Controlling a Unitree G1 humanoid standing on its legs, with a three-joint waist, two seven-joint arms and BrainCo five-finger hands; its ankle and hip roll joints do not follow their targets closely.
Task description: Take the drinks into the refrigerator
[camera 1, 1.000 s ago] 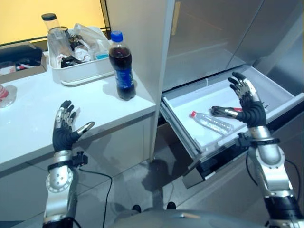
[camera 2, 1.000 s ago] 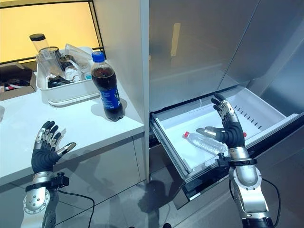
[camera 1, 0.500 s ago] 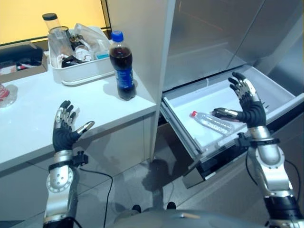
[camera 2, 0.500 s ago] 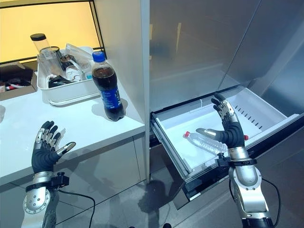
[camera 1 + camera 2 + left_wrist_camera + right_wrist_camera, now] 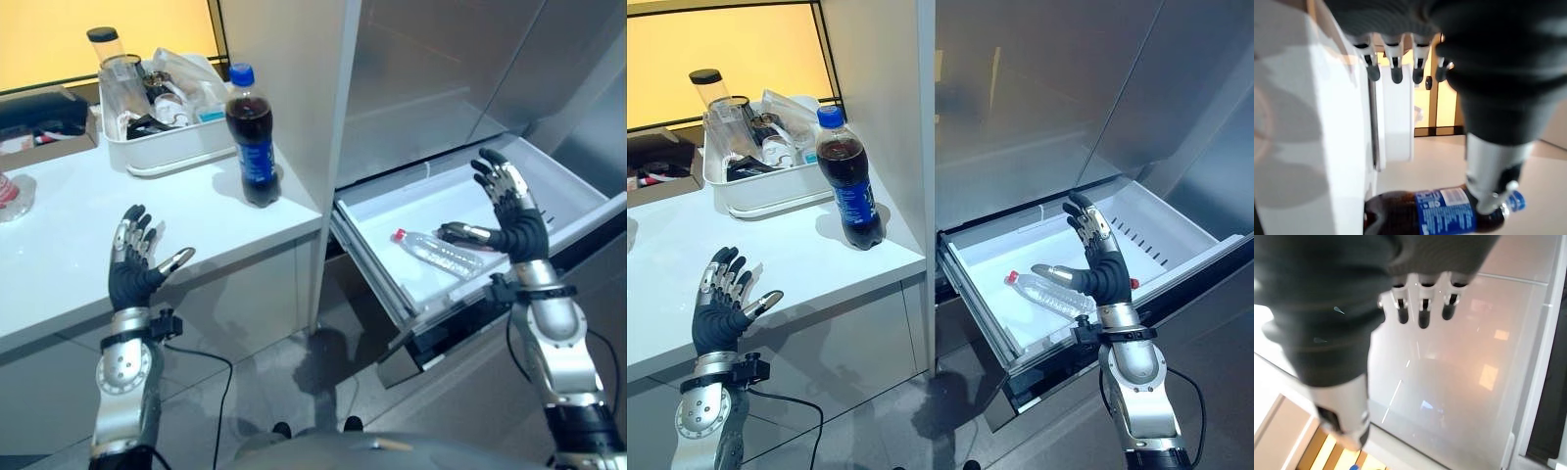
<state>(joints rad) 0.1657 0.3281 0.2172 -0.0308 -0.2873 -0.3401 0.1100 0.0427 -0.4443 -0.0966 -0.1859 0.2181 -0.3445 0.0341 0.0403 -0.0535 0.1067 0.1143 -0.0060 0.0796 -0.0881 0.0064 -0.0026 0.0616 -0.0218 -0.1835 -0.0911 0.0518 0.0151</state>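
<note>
A dark cola bottle (image 5: 251, 137) with a blue cap and blue label stands upright near the right end of the white counter (image 5: 88, 264); it also lies across the left wrist view as the cola bottle (image 5: 1444, 215). A clear water bottle (image 5: 436, 253) with a red cap lies in the pulled-out white refrigerator drawer (image 5: 382, 274). My left hand (image 5: 132, 269) is raised over the counter's front edge, open and empty, well short of the cola bottle. My right hand (image 5: 509, 220) is held up open just right of the water bottle, above the drawer, touching nothing.
A white tub (image 5: 167, 147) of containers and clutter stands behind the cola bottle at the counter's back. A dark box (image 5: 39, 113) sits at the far left. The tall refrigerator side panel (image 5: 294, 98) stands between counter and drawer. Grey floor lies below.
</note>
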